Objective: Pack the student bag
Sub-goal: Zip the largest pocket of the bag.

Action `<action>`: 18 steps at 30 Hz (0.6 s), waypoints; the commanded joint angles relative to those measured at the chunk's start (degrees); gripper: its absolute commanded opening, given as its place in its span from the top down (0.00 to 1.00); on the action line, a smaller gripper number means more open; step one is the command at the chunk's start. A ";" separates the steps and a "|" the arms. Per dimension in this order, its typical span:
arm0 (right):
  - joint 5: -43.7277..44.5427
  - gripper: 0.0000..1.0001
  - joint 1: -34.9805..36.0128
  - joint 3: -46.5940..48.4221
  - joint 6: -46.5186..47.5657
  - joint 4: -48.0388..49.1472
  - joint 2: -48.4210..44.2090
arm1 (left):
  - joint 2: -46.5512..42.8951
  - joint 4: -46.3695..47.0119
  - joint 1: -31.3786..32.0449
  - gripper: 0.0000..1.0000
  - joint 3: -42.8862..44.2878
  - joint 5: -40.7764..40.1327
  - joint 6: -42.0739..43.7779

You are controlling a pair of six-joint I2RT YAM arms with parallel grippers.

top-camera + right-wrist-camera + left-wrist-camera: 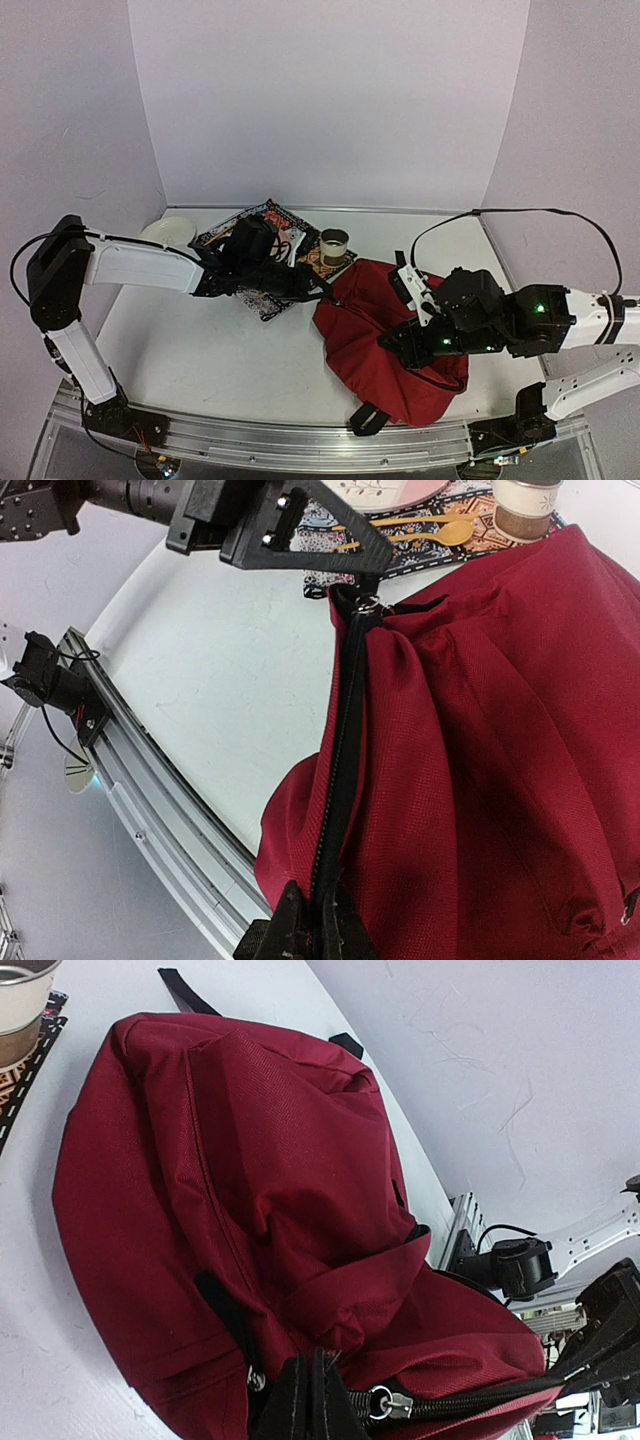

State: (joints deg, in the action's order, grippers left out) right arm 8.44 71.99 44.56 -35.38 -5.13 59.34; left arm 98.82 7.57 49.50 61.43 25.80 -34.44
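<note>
Gripping bag (pixel 385 335) at opposite zipper (pixel 345 730) ends, left pincer (pixel 310 1400) and right pincer (pixel 315 925) both clamped shut; bag on counter (pixel 200 350), right of centre. Could lose grip if overstretched; could topple nearby cup (pixel 334 243).

The top external camera looks down from above and behind the arm bases toward the back wall. It is far enough off to take in the whole tabletop (pixel 200 350), both arms and the student bag (pixel 375 325). The left wrist camera sits low and very near, looking past the left hand (pixel 312 1390) across the bag's red fabric toward the right arm's side. The right wrist camera is equally close. It looks the opposite way past the right hand (pixel 315 925), along the zipper (pixel 345 740), with the front rail (pixel 160 810) on its left. All three views share the bag and the cup (pixel 334 243). The two wrist views share the zipper, each seeing it from an opposite end.
</note>
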 commanded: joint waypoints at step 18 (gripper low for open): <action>2.71 0.41 2.37 20.71 -2.71 -7.18 20.05 | -9.48 2.27 4.18 1.00 -8.28 -11.02 -9.02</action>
State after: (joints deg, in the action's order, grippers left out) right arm 6.98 74.30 60.92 -36.38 -10.20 75.24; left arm 94.36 7.08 51.48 54.29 16.53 -40.60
